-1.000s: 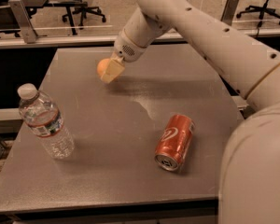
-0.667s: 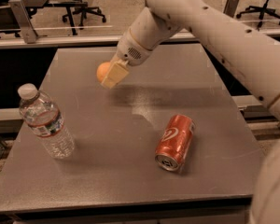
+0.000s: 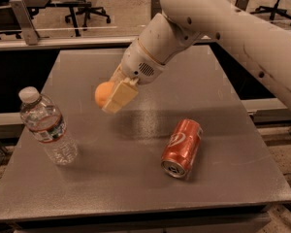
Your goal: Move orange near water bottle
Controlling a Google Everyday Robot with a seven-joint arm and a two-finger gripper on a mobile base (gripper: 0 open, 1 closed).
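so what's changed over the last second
The gripper, shut on the orange throughout, has carried it above the table toward the camera and slightly left, closer to the water bottle. Nothing was let go. The water bottle and the red soda can on its side stayed put.

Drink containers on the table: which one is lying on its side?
The red soda can, lying flat; the water bottle stands upright. The hand holds the orange over the table.

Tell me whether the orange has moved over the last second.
Yes. Held by the gripper above the table, the orange has shifted toward the near edge and slightly closer to the water bottle, judged against the unmoved soda can.
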